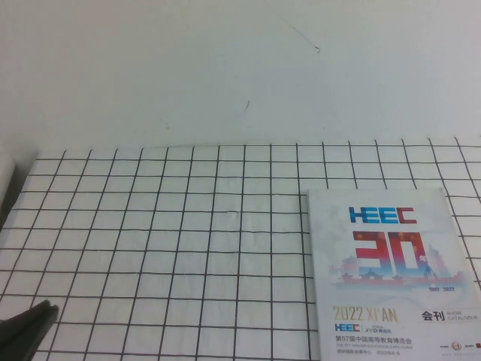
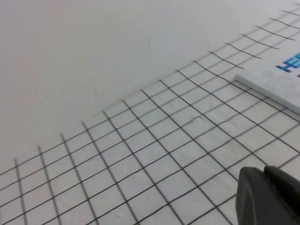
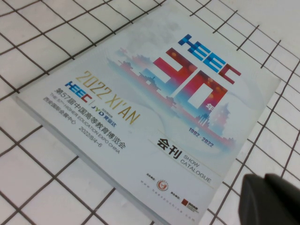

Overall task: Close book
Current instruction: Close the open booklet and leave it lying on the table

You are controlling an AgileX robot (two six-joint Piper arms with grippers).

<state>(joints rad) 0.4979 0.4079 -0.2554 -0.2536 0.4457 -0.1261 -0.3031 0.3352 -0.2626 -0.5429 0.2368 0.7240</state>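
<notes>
The book [image 1: 391, 271] lies closed and flat on the right side of the gridded tablecloth [image 1: 188, 248], its pale cover with the "HEEC 30" print facing up. The right wrist view shows this cover [image 3: 154, 112] in full, with my right gripper [image 3: 265, 180] shut and empty just off the book's edge. That gripper is out of sight in the high view. My left gripper [image 1: 28, 322] is low at the table's near left corner, shut and holding nothing, far from the book. In the left wrist view, the left gripper [image 2: 263, 171] hangs over bare cloth, with a corner of the book [image 2: 281, 79] beyond.
A plain white wall [image 1: 225, 68] rises behind the table's far edge. A pale object [image 1: 6, 180] pokes in at the left border. The cloth's left and middle squares carry nothing.
</notes>
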